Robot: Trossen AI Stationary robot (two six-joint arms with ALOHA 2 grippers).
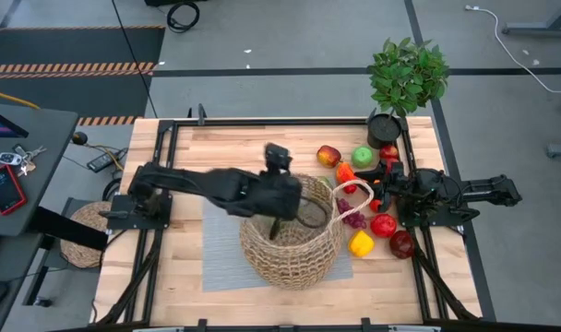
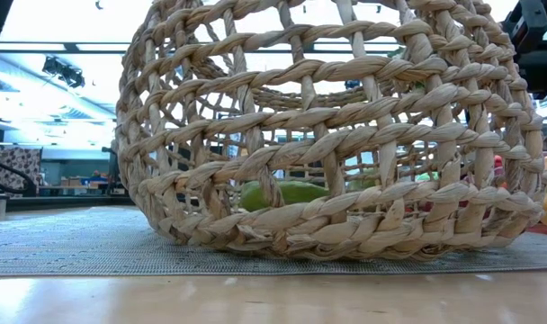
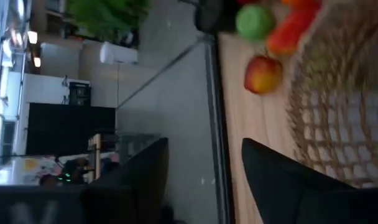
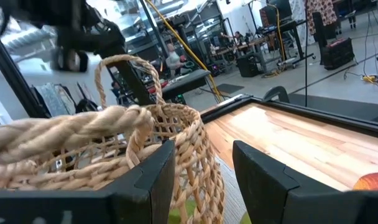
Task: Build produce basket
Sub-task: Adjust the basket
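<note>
I have the left end effector [image 1: 279, 221] hanging over the basket [image 1: 294, 251], just inside its rim, with its fingers [image 3: 282, 186] half open and holding nothing. Under it, through the weave, I can see a green piece [image 2: 282, 193] lying on the basket floor. The basket sits on a grey mat [image 1: 220, 263] on the tabletop [image 1: 225, 148]. My right end effector [image 1: 377, 192] is just beside the basket's near handle [image 4: 124, 74], fingers apart and empty. Around it lies the loose produce: red-yellow apple [image 1: 328, 155], green apple [image 1: 363, 157], purple grapes [image 1: 352, 217], yellow pepper [image 1: 361, 243], and red pieces [image 1: 384, 225]. A potted plant [image 1: 405, 78] stands further beyond it at the tabletop's corner.
</note>
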